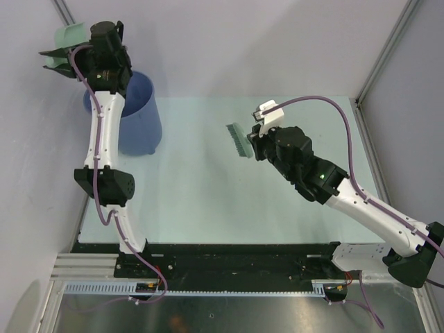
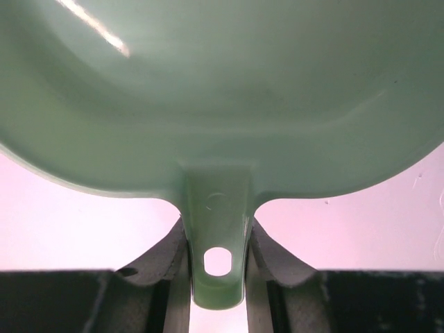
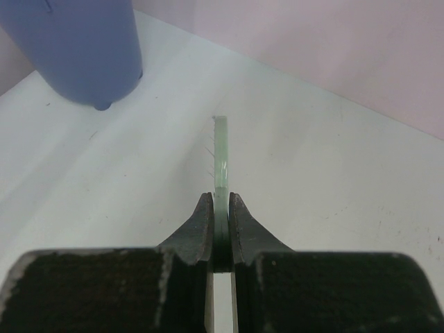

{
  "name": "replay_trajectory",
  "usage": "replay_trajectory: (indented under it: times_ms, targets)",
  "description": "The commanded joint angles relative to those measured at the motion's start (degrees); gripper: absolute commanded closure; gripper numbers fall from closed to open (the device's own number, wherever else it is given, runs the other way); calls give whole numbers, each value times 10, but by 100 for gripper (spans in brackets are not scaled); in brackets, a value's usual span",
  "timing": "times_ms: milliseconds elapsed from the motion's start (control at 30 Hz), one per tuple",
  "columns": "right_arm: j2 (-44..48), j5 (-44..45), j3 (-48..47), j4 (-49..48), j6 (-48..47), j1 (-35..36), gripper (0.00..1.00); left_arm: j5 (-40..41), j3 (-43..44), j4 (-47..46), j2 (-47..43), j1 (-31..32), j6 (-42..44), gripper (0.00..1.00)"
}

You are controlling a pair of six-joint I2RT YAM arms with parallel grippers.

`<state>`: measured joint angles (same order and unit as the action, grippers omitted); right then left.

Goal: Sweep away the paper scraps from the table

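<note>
No paper scraps show on the table (image 1: 208, 208) in any view. My left gripper (image 1: 69, 59) is raised at the far left, above the blue bucket (image 1: 135, 114), and is shut on the handle of the mint-green dustpan (image 1: 68, 36). In the left wrist view the dustpan (image 2: 222, 83) fills the upper frame and its handle sits between the fingers (image 2: 163, 260) of my left gripper (image 2: 216, 257). My right gripper (image 1: 255, 142) hovers over the table's middle, shut on the mint-green brush (image 1: 239, 139). In the right wrist view the brush (image 3: 220, 152) is seen edge-on in my right gripper (image 3: 220, 208).
The blue bucket (image 3: 76, 48) stands at the table's far left corner. White walls and metal rails (image 1: 385, 52) enclose the table on the far side and both flanks. A black base rail (image 1: 229, 260) runs along the near edge.
</note>
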<state>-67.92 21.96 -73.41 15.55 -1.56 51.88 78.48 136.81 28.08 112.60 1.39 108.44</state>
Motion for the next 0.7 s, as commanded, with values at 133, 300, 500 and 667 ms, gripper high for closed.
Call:
replay_trajectory:
  times_ms: [133,300,500,667]
  targets:
    - [32,25,1,-26,-1,3,100,-151,-77,-43,-156,74,-141,100]
    - [52,36,6,-22,1,2,100,-234,-204,-42,-247,150,-296,100]
    - [80,101,11,16,13,-5,100,-260,-400,16,-314,234,-456,100]
    - [107,116,22,36,24,-30,100,-515,-373,313,-257,253,-715,100]
